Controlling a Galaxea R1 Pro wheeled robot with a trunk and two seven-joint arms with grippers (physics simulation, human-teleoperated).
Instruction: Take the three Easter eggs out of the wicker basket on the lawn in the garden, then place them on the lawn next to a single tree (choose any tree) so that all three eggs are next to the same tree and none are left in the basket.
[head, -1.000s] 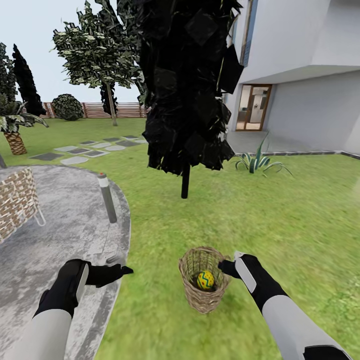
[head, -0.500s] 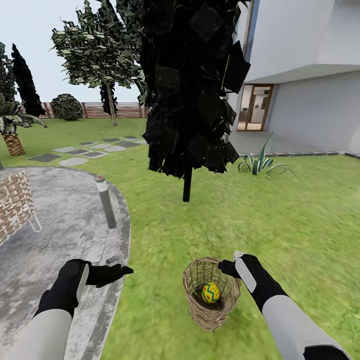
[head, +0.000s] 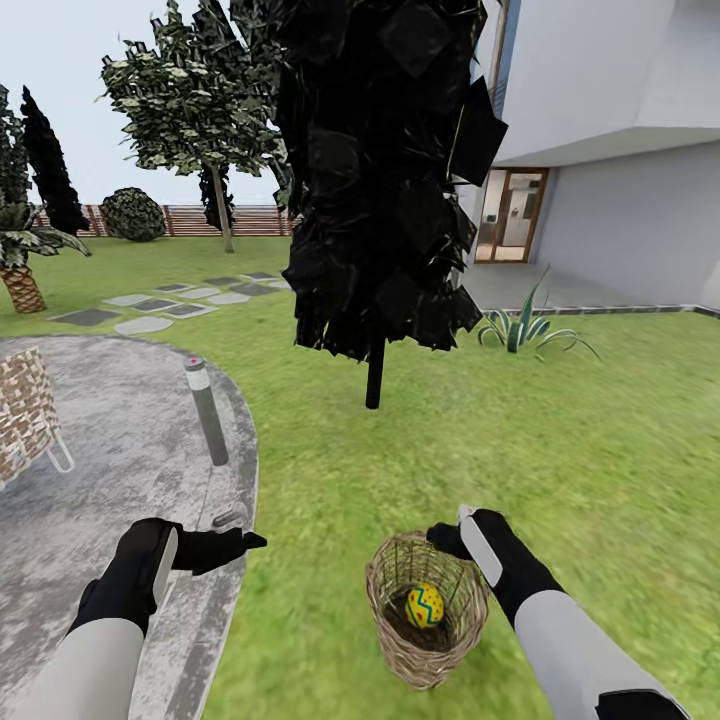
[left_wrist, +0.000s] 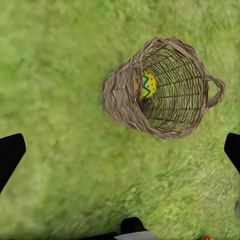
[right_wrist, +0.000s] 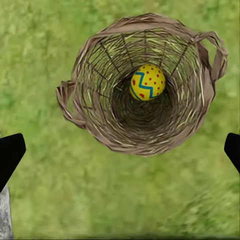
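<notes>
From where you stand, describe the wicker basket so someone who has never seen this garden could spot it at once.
Start at the black-leaved tree in the middle of the lawn, then come straight toward the robot across the grass. The wicker basket stands there just off the right gripper. It is the sole woven tan thing on the grass, a round tapering bucket with one yellow Easter egg visible inside.

arms: smooth light-grey forearms | wrists: glossy black housings | left gripper (head: 245, 541): black fingers, white side panel | right gripper (head: 440, 535): black, white strip
</notes>
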